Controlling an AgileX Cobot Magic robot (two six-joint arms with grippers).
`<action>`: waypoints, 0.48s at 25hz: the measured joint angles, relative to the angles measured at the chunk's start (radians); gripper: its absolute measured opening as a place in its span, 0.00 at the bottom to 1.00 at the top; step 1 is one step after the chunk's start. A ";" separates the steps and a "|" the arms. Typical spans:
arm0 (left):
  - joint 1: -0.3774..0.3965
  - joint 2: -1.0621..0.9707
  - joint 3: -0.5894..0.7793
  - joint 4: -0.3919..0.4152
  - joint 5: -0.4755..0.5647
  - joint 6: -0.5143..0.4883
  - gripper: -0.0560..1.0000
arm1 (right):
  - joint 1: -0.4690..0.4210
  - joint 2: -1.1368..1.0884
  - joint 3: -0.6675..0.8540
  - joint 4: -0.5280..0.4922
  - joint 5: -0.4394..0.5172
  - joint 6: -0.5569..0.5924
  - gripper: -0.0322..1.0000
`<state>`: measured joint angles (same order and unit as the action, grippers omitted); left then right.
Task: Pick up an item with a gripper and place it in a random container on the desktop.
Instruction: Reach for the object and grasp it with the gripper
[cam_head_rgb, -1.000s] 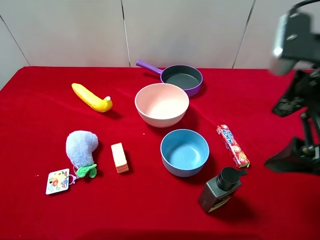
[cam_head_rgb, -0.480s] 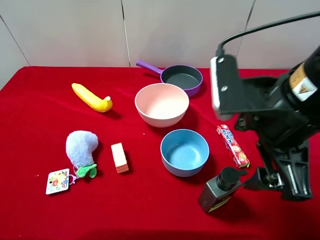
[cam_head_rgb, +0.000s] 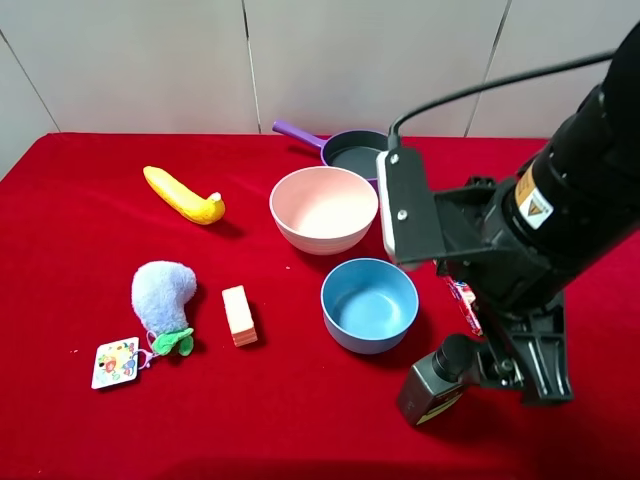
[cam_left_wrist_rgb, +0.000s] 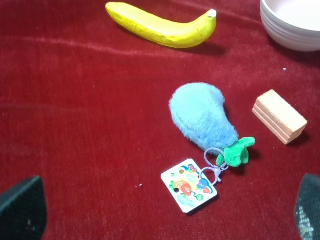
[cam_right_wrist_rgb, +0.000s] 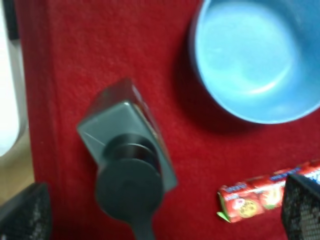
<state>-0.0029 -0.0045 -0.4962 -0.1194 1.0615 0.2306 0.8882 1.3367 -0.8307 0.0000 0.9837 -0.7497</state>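
Black right hand (cam_head_rgb: 505, 365) low over bottle (cam_head_rgb: 435, 385), spread wide

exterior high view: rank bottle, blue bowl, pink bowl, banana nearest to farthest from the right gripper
From the right gripper:
1. bottle, right beside it, at the front right.
2. blue bowl, to its left, mid-table.
3. pink bowl, behind the blue bowl, centre.
4. banana, far over on the left, towards the back.
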 joint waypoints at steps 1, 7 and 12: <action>0.000 0.000 0.000 0.000 0.000 0.000 1.00 | 0.000 0.001 0.014 0.007 -0.004 -0.005 0.70; 0.000 0.000 0.000 0.000 0.000 0.000 1.00 | 0.000 0.006 0.085 0.019 -0.042 -0.034 0.70; 0.000 0.000 0.000 0.000 0.000 0.000 1.00 | 0.000 0.009 0.127 0.009 -0.075 -0.081 0.70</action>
<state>-0.0029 -0.0045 -0.4962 -0.1194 1.0615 0.2306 0.8882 1.3460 -0.7039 0.0089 0.9090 -0.8304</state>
